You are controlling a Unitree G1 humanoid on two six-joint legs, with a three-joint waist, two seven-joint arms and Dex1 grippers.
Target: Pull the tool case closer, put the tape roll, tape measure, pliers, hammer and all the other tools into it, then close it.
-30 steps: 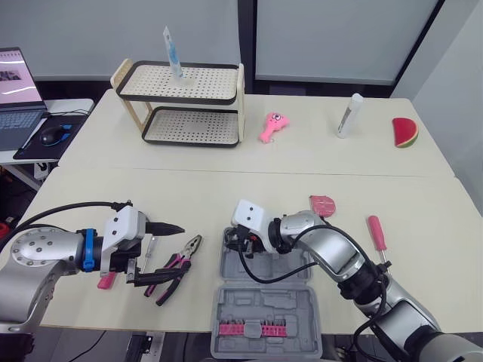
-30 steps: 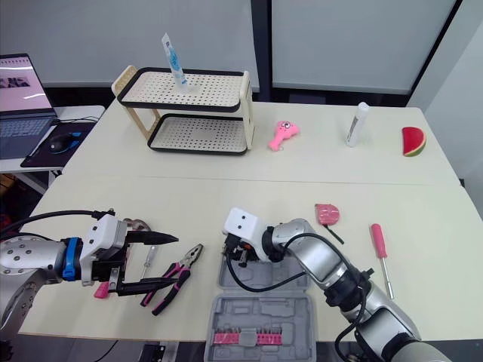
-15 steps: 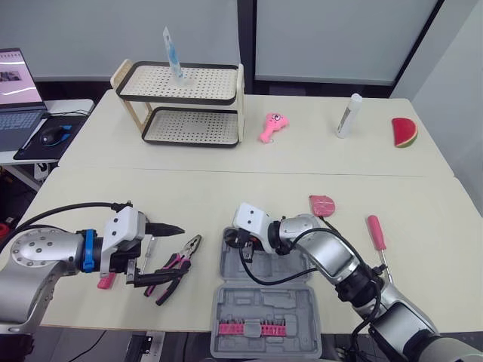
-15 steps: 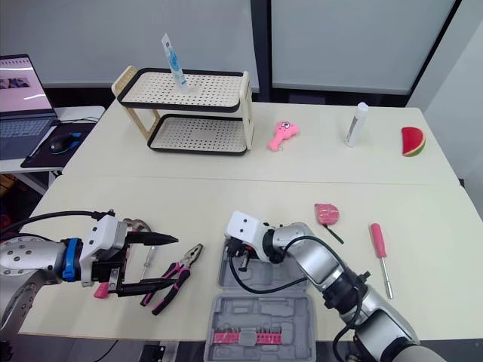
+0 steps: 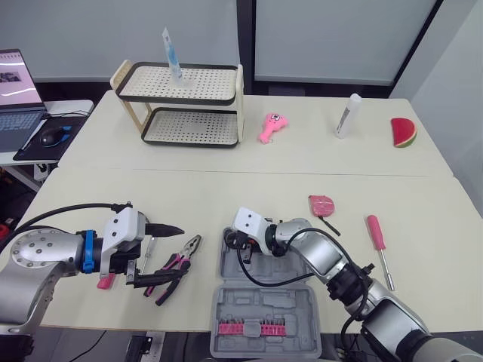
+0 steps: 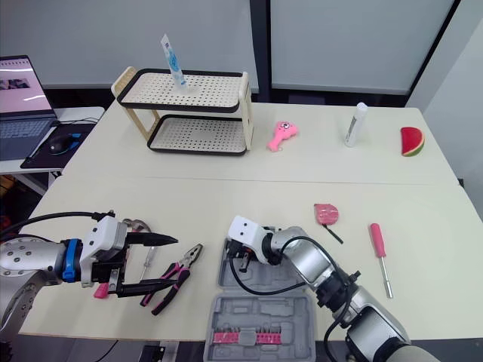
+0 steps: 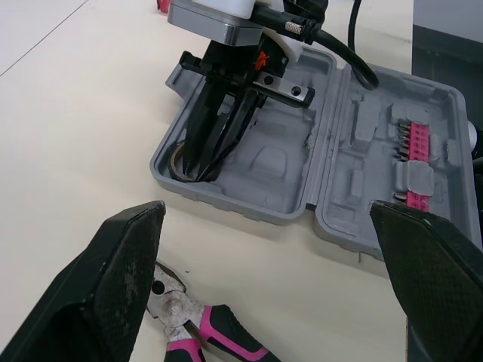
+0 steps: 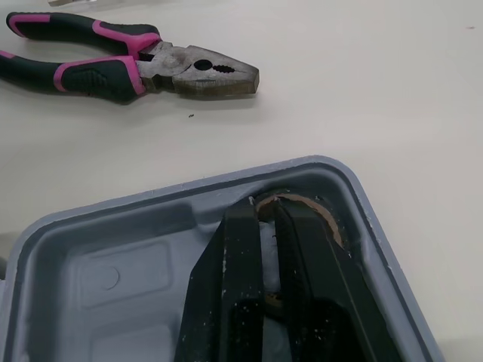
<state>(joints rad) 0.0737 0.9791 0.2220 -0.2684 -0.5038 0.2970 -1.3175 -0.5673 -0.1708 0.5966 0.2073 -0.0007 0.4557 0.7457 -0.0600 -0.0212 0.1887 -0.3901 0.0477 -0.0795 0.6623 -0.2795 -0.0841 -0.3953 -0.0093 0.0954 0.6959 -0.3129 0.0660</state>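
Leftmost, left gripper (image 5: 179, 251) hovers over the pliers (image 5: 175, 265) on the table (image 5: 226, 188), fingers spread wide. Just right, the tool case (image 5: 264, 302) lies open. Right gripper (image 8: 266, 215) presses on the tape roll (image 8: 303, 202) in its far-left corner. Tape measure (image 5: 321, 204) sits farther right.

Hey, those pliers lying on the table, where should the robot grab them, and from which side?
Probably grip the pliers across both pink-and-black handles, just behind the pivot, coming down from above with the left gripper. They lie flat with the handles close together, pointing toward that open gripper, and the nose toward the tool case.
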